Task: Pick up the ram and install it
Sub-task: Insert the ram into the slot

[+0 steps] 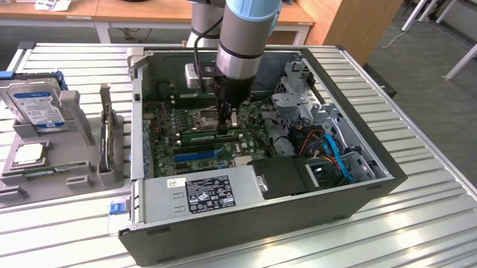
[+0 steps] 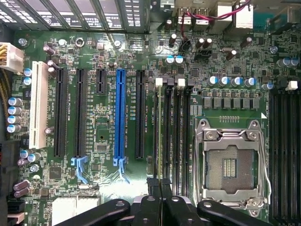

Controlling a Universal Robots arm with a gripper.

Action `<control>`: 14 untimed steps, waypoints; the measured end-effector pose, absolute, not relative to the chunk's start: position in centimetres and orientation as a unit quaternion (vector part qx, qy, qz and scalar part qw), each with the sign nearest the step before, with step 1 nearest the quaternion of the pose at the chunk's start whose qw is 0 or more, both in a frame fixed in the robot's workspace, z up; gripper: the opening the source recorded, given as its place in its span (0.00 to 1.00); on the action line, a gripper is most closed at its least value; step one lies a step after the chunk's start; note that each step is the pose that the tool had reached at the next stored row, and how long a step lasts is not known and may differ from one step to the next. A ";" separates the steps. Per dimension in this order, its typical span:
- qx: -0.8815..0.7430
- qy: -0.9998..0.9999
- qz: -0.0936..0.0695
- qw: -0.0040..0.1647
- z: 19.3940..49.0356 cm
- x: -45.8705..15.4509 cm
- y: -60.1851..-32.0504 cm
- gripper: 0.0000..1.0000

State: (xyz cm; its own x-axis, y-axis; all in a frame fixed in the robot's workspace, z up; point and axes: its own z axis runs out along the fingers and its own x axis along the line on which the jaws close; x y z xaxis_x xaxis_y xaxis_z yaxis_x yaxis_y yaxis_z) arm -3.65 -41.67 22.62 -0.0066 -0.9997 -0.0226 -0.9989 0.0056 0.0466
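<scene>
Inside the open computer case, the gripper (image 2: 160, 184) is clenched on the ram (image 2: 160, 134), which stands edge-up in a slot beside the empty processor socket (image 2: 230, 165). Installation looks underway; seating it calls for straight, even downward pressure.

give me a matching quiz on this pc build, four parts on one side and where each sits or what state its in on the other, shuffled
Column one:
1. ram
2. hard drive
3. processor socket
4. power supply

Column two:
a. empty, metal frame around it
b. at the near edge of the case, black label on top
c. between the fingers, at the memory slots
d. in the grey holder outside the case, on the exterior view's left

Pairs: 1-c, 2-d, 3-a, 4-b
</scene>
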 end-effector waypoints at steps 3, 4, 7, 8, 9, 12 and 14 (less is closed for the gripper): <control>0.705 -0.709 -0.024 0.008 22.4 -3.7 -41.7 0.11; 0.705 -0.709 -0.024 0.008 22.4 -3.7 -41.7 0.11; 0.705 -0.709 -0.024 0.009 22.4 -3.7 -41.7 0.11; 0.705 -0.709 -0.024 0.009 22.4 -3.7 -41.7 0.11; 0.705 -0.709 -0.024 0.008 22.4 -3.7 -41.7 0.11; 0.705 -0.709 -0.025 0.008 22.4 -3.7 -41.7 0.12; 0.705 -0.709 -0.025 0.008 22.4 -3.7 -41.7 0.19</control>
